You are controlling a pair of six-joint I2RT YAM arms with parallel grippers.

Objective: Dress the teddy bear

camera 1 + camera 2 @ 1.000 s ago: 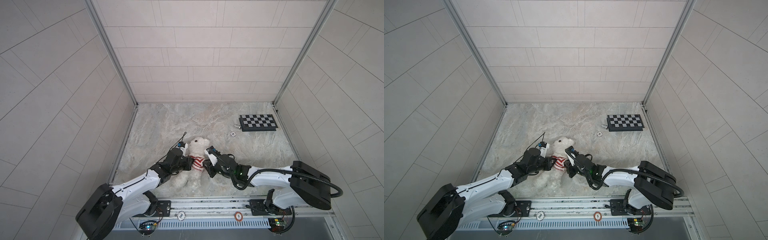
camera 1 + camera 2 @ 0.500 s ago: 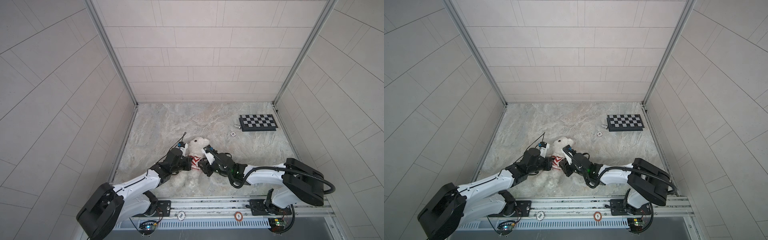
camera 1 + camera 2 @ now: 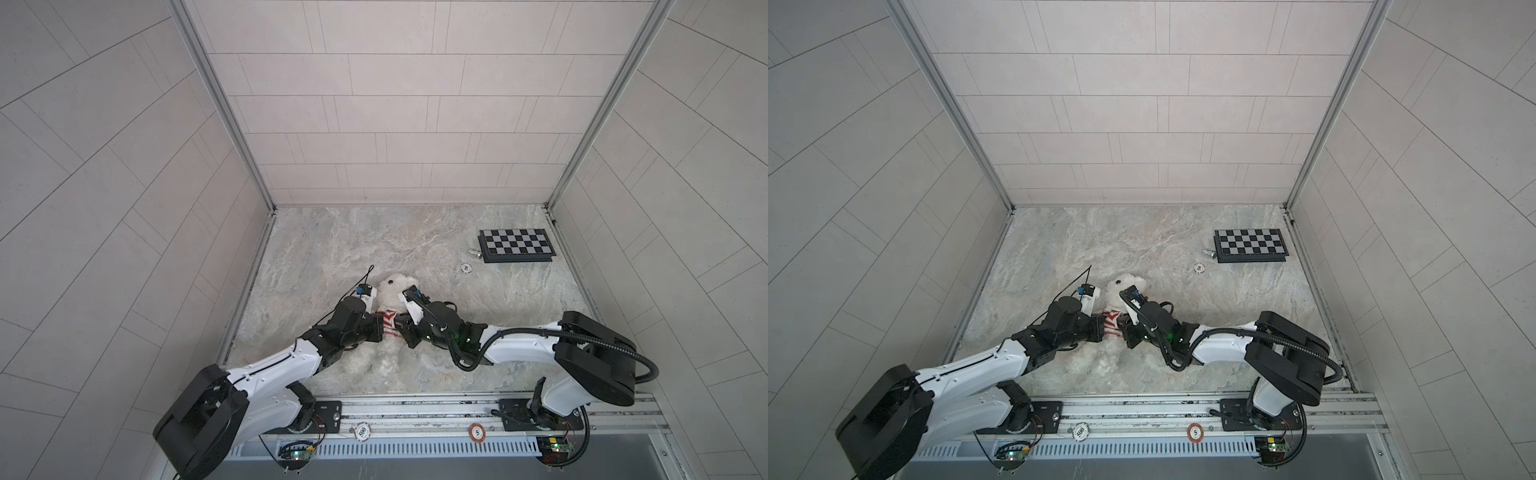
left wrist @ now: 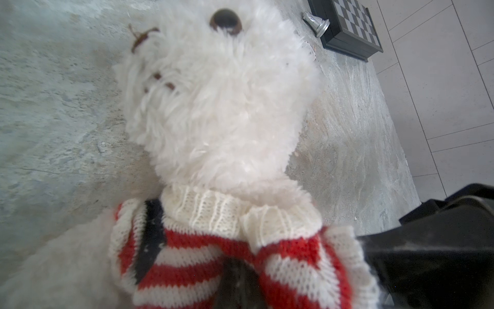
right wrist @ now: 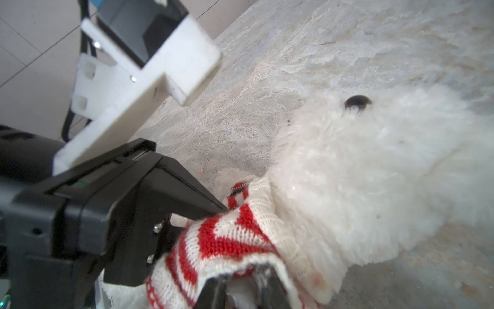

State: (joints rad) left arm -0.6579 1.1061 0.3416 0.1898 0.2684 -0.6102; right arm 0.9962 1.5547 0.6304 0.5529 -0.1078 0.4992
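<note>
Since a second ago the right gripper (image 3: 400,331) has slid a little further inward, still against the striped sweater (image 3: 387,321), while the left gripper (image 3: 380,327) stays clamped on that knit. One teddy bear (image 3: 395,287) lies on its back on the marble table (image 3: 374,241), left of the middle and near the front. Its head points toward the back wall, and it lies between the two grippers. The one red-and-white sweater is bunched around its neck and chest. Elsewhere there is one chessboard case (image 3: 516,244) at the far right, with one silver chess piece (image 3: 473,252) touching it. One white poker chip (image 3: 466,268) lies nearby, and two more chips (image 3: 362,432) sit on the front rail (image 3: 415,409). Only the top views show the bear's legs and those rail chips. Both wrist views show the cream ribbed collar under the chin; the left alone shows brown stitching on the muzzle, and a dark finger (image 4: 151,235) across the knit. The right wrist view alone shows the sweater's hem draped over the right gripper's narrowly parted jaws; whether they pinch it cannot be told.
</note>
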